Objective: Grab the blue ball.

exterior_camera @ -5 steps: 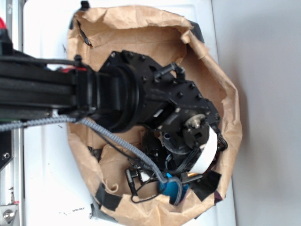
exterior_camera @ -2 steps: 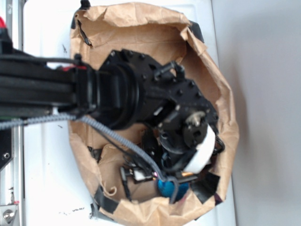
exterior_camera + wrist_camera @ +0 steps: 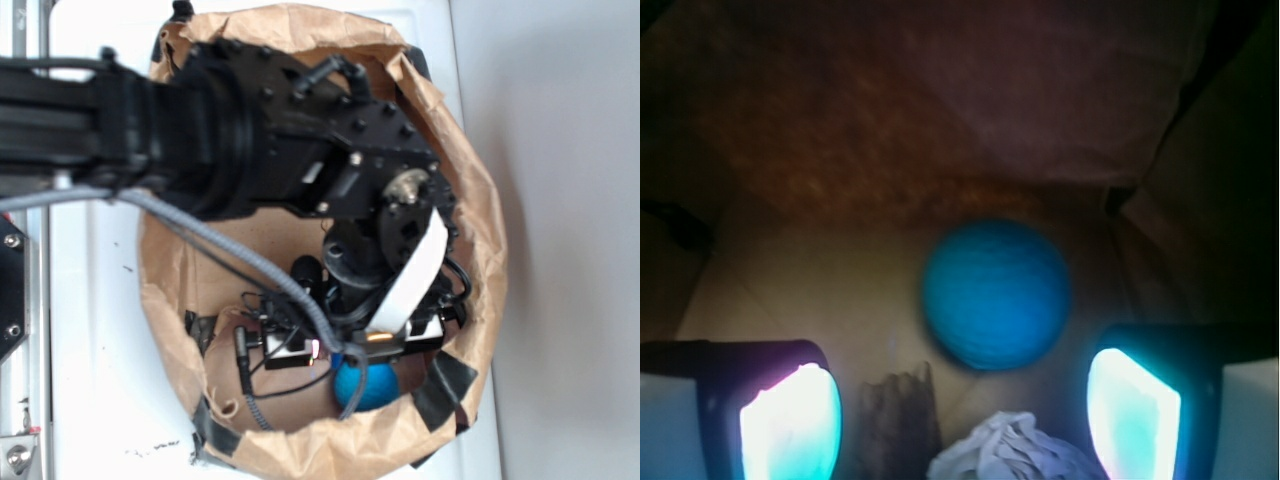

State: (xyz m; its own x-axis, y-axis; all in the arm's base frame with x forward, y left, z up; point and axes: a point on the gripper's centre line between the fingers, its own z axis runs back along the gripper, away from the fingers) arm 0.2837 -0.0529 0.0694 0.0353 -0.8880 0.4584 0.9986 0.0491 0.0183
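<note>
Blue ball (image 3: 996,293) sits on the floor of the brown paper bag (image 3: 470,215), at 6 o'clock in the exterior view, close to the bag wall and rim there. Hand (image 3: 960,415) spread wide, empty; ball lies just ahead, betw. the lit fingers (image 3: 790,420), not touching. Crumpled white paper wad (image 3: 1005,448) and bark-like wood piece (image 3: 902,420) lie near the ball. Little room beyond the ball. Vs 1 s ago: arm shifted toward 12, ball now more exposed.
</note>
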